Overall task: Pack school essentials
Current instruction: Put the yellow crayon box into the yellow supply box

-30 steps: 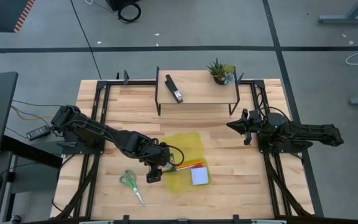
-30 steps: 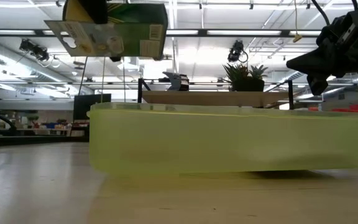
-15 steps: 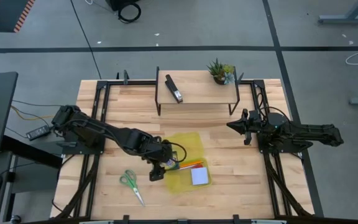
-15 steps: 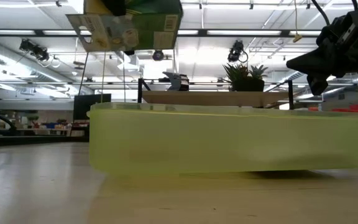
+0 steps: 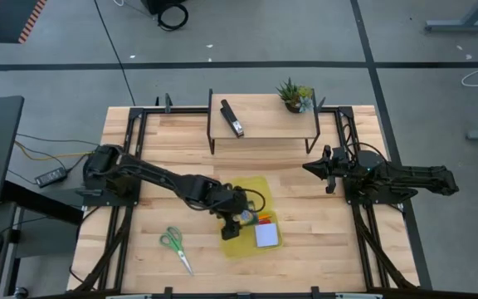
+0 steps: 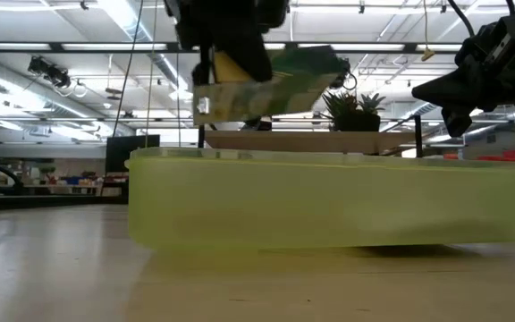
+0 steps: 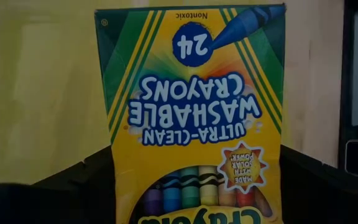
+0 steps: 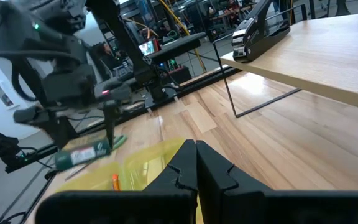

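Note:
A yellow-and-green crayon box (image 7: 194,112) hangs over the yellow-green tray (image 5: 256,193), with my left gripper (image 5: 231,226) shut on it. In the low view the box (image 6: 271,85) is tilted just above the tray's rim (image 6: 329,159). A pale square notepad (image 5: 266,236) and thin orange pencils (image 5: 262,220) lie in the tray. Green-handled scissors (image 5: 175,247) lie flat on the table, left of the tray. My right gripper (image 5: 309,167) waits shut at the table's right side. My left gripper pinches the crayon box between its two fingers (image 7: 73,186), one on each narrow side, near the brand-name end (image 7: 194,208). The fingers slant down from the table's left. The box juts out beyond them, tilted and clear of the tray.
A raised wooden shelf (image 5: 264,124) at the far edge carries a black stapler (image 5: 233,119) and a small potted plant (image 5: 294,95). Dark frame rails run along both sides of the table. Bare wood lies between the tray and my right arm.
My left gripper has carried the crayon box toward the table's right edge and downward, from beside the tray's left edge to over the tray. The box has tipped from near level to slanted and hangs lower, close above the rim.

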Robot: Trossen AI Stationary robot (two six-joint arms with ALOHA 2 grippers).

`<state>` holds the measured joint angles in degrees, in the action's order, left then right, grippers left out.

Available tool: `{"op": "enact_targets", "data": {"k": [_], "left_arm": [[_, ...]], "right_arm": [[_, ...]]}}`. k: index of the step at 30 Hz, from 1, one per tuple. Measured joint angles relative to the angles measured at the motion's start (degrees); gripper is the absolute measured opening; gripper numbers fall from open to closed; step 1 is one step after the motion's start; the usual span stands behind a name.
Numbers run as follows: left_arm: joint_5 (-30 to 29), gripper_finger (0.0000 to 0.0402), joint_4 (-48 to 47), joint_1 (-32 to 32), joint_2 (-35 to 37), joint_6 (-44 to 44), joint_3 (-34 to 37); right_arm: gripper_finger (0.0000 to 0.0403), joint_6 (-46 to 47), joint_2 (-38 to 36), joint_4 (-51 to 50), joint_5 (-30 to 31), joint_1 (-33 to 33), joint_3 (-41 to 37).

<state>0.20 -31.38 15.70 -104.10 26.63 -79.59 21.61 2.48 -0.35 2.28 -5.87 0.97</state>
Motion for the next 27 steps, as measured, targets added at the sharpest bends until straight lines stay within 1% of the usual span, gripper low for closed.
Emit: {"op": "enact_targets", "data": {"k": [3, 7, 9, 11, 15, 19, 27], "left_arm": [[0.9, 0.0331, 4.5, 0.3, -2.5, 1.3, 0.0], [1.5, 0.0331, 5.6, 0.8, -5.7, 4.3, 0.0], [1.6, 0.0331, 5.2, 1.3, -6.2, 4.8, 0.2], [2.2, 0.0331, 8.1, 1.7, -6.8, 5.7, 0.0], [3.2, 0.0331, 10.9, 2.9, -7.6, 6.0, 0.0], [3.7, 0.033, 10.9, 3.7, -9.3, 7.5, 0.1], [4.0, 0.0331, 11.8, 4.1, -11.2, 7.4, 0.1]], "right_arm": [[0.0006, 0.0, 0.0, 0.0, 0.0, 0.0, 0.0], [0.0006, 0.0, 0.0, 0.0, 0.0, 0.0, 0.0], [0.0006, 0.0, 0.0, 0.0, 0.0, 0.0, 0.0], [0.0006, 0.0, 0.0, 0.0, 0.0, 0.0, 0.0], [0.0006, 0.0, 0.2, -0.1, 0.0, 0.0, 0.0], [0.0006, 0.0, 0.4, 0.0, 0.0, 0.0, 0.0], [0.0006, 0.0, 0.6, 0.0, 0.0, 0.0, 0.0]]}}
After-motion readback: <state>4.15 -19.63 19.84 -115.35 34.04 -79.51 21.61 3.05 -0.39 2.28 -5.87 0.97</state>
